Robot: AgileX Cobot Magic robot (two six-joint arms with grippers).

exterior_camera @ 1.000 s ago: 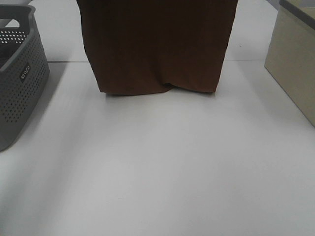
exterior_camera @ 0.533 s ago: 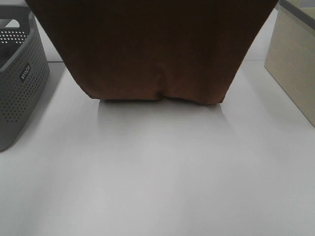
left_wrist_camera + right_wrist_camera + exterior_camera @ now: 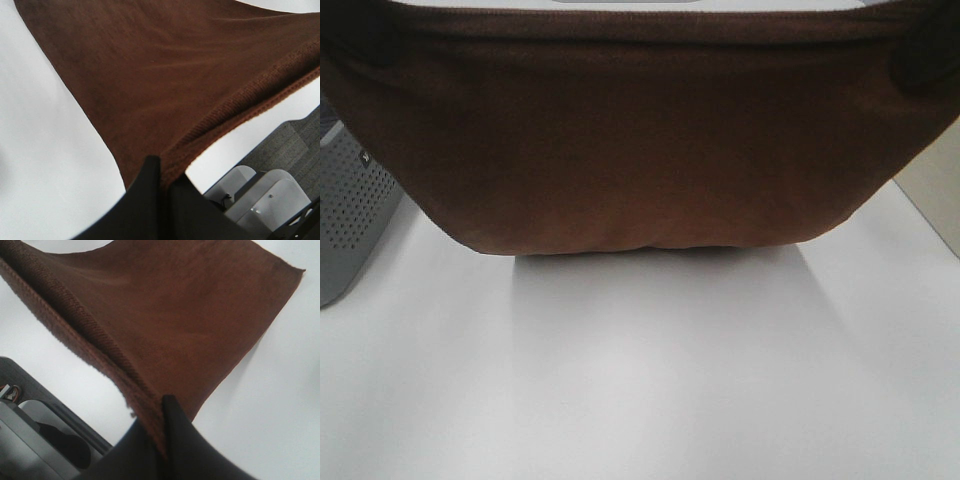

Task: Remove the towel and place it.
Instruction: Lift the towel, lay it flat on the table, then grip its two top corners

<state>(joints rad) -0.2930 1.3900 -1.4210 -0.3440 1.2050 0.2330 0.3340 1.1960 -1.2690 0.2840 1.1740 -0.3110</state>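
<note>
The large, dark brown, plush rectangular towel [image 3: 640, 150] hangs spread between both grippers. Left gripper [image 3: 162, 172]: clenched on one upper corner at the stitched hem. Right gripper [image 3: 159, 415]: clenched on the opposite upper corner. The top hem runs from one gripper straight to the other; the cloth drops below both toward the white table [image 3: 640, 400]. Whether the lower edge touches it cannot be determined. Placement probably requires both arms lowering together.

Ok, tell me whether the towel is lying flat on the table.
No, the towel hangs spread out, pinched at its hem by the left gripper and the right gripper.
</note>
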